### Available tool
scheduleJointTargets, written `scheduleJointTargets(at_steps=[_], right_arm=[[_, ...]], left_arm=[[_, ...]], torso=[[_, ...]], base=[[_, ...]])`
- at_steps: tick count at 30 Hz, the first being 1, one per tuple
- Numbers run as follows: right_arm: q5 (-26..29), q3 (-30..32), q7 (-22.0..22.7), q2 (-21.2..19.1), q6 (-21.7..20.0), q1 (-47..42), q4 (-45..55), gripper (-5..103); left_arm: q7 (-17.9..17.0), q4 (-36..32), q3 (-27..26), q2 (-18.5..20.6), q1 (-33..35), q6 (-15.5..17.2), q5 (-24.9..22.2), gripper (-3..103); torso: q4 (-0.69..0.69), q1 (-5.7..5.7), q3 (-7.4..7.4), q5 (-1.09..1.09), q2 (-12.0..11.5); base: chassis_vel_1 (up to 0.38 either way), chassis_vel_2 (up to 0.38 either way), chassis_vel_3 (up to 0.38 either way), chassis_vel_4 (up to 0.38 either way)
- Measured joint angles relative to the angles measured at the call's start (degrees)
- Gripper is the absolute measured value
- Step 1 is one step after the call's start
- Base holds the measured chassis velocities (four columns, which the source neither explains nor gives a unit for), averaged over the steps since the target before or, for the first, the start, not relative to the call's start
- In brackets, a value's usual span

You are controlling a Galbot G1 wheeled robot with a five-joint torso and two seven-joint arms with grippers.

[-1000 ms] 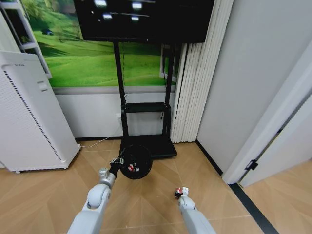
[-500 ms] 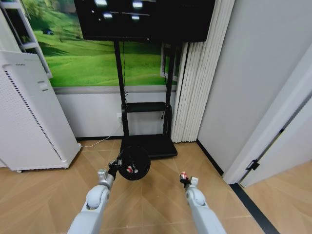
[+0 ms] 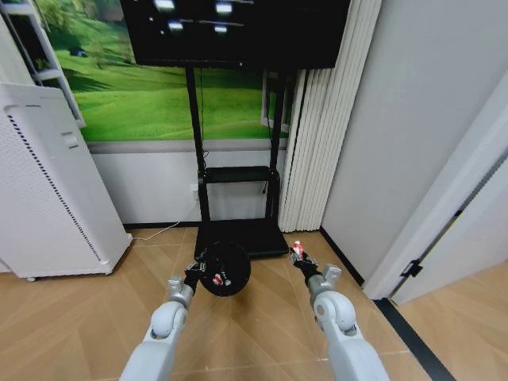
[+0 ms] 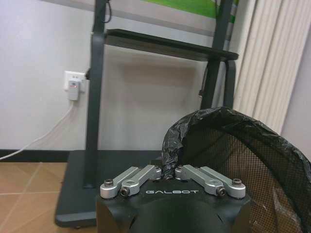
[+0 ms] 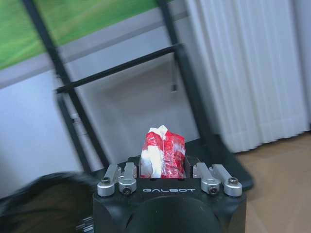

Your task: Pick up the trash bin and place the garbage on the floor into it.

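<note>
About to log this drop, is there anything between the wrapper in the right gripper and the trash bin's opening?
Nothing visible. The right gripper holds the white-red wrapper in open air beside the trash bin, which the left gripper holds by its rim.

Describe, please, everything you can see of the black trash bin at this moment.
The trash bin is a small round basket of black wire mesh, lined with a black plastic bag folded over its rim. The left gripper is clamped on that rim and holds the bin off the floor, tilted so its mouth faces the head camera. Something red and white lies inside. It hangs in front of the TV stand's black base.
</note>
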Motion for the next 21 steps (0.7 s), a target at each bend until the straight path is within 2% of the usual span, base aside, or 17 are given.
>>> scheduleJointTargets(at_steps=[2, 7, 12, 13, 16, 18, 19, 21], right_arm=[[-0.7, -4.7, -0.7, 0.1, -0.6, -0.2, 0.7, 44], [-2.4, -10.8, -1.3, 0.4, -0.6, 0.9, -1.0, 44], [-5.2, -13.2, -1.9, 0.5, -1.1, 2.4, -4.0, 41], [-6.9, -13.5, -2.2, 0.4, -0.9, 3.2, -5.5, 51], [-7.2, -13.4, -2.3, 0.2, -0.8, 3.7, -6.2, 56], [-7.2, -12.8, -2.5, -0.1, -0.6, 4.0, -6.4, 67], [-7.2, -12.8, -2.5, -0.1, -0.6, 4.0, -6.4, 67], [-7.3, -12.2, -2.6, -0.3, -0.4, 4.0, -6.4, 79]], left_arm=[[-0.8, 0.8, 2.1, -0.9, -1.5, 0.1, 0.1, 7], [-1.3, 1.9, 4.8, -2.9, -2.6, 0.2, 0.8, 7], [-1.4, 2.2, 5.9, -4.1, -2.7, 0.2, 1.5, 7], [-1.5, 2.0, 6.2, -4.4, -2.4, 0.3, 1.8, 7], [-1.5, 1.6, 6.4, -4.4, -2.1, 0.4, 1.9, 7], [-1.6, 1.1, 6.4, -4.2, -1.7, 0.4, 2.0, 7], [-1.6, 1.1, 6.4, -4.2, -1.7, 0.4, 2.0, 7], [-1.6, 0.8, 6.4, -3.8, -1.4, 0.5, 2.1, 7]], torso=[[0.01, 0.0, 0.0, 0.01, 0.0], [0.01, 0.0, 0.0, -0.01, 0.0], [0.01, 0.0, 0.0, -0.01, 0.0], [0.01, 0.0, 0.0, 0.0, 0.0], [0.02, 0.0, 0.01, -0.01, 0.0], [0.01, 0.0, 0.0, -0.01, 0.0], [0.01, 0.0, 0.0, -0.01, 0.0], [0.02, 0.0, 0.0, 0.0, 0.0]], base=[[0.0, 0.0, 0.0, 0.0], [0.0, 0.0, 0.0, 0.0], [0.0, 0.0, 0.0, 0.0], [0.0, 0.0, 0.0, 0.0], [0.0, 0.0, 0.0, 0.0], [0.0, 0.0, 0.0, 0.0], [0.0, 0.0, 0.0, 0.0], [0.0, 0.0, 0.0, 0.0]])
